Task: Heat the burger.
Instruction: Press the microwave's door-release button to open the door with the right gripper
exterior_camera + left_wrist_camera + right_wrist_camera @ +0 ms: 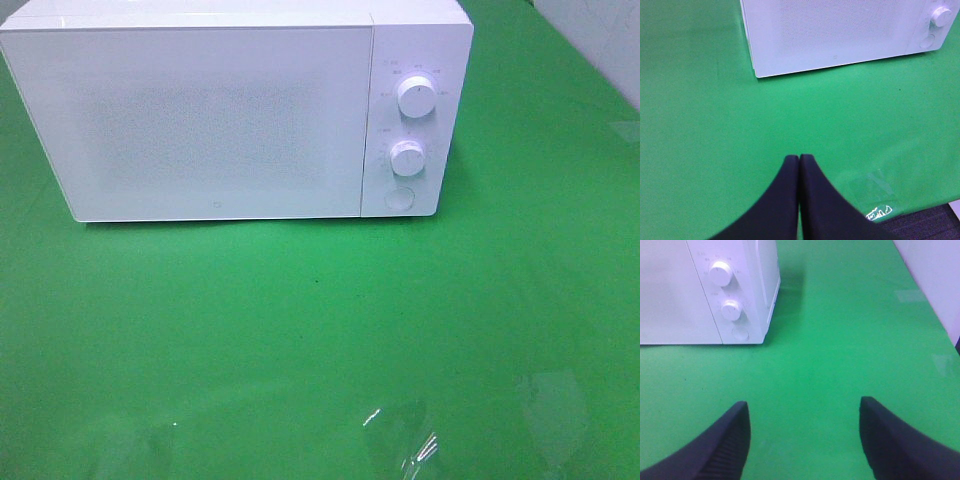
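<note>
Occupying the upper left and centre of the exterior high view, a white microwave (200,120) stands on the green desk (320,330) with its door (190,125) shut. Its control panel, right of the door, carries an upper knob (416,97), a lower knob (408,158) and a round button (399,198) below them. The burger shows in no view, so its place cannot be told. The left tool (799,159) is narrow, its fingertips touching and holding nothing, above bare desk in front of the microwave. The right tool (804,407) stands wide and empty, with the control panel beyond it. Glossy clear patches (405,440) lie on the desk at the lower right; a pale wall (600,40) closes the upper right corner.
</note>
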Motion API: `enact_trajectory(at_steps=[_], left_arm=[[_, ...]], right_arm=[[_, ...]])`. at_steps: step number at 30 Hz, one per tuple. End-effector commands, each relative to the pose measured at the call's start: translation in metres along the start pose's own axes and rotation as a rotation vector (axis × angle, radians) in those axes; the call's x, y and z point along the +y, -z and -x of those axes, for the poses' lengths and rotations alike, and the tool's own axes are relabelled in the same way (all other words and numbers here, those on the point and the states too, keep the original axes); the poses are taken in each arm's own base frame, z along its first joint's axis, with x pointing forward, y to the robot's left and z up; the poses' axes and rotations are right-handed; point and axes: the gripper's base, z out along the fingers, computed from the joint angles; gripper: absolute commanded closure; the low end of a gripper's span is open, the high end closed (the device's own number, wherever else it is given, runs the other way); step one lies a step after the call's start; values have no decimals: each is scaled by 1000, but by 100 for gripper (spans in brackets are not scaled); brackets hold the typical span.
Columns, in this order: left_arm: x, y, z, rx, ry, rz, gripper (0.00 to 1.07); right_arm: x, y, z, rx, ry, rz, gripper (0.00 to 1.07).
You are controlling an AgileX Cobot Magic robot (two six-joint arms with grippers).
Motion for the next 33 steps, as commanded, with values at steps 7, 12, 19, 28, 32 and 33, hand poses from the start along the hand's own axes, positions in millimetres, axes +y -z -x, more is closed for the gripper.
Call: enact_trajectory(at_steps=[7,12,19,28,32,33], left_arm=[[0,3,-1,-34,1,6,106],[0,3,-1,-34,1,6,106],[0,3,-1,-34,1,6,106],[0,3,-1,-34,1,6,106],[0,3,-1,-34,1,6,106],[0,3,-1,-34,1,6,106]], right_arm=[[2,-28,26,-43,27,0,48],[4,-47,43,-103,30,8,52],[6,-95,49,8,37,14,75],[9,-159,36,201,45,20,107],[10,-183,30,232,54,26,107],[11,-197,27,229,58,30,107]])
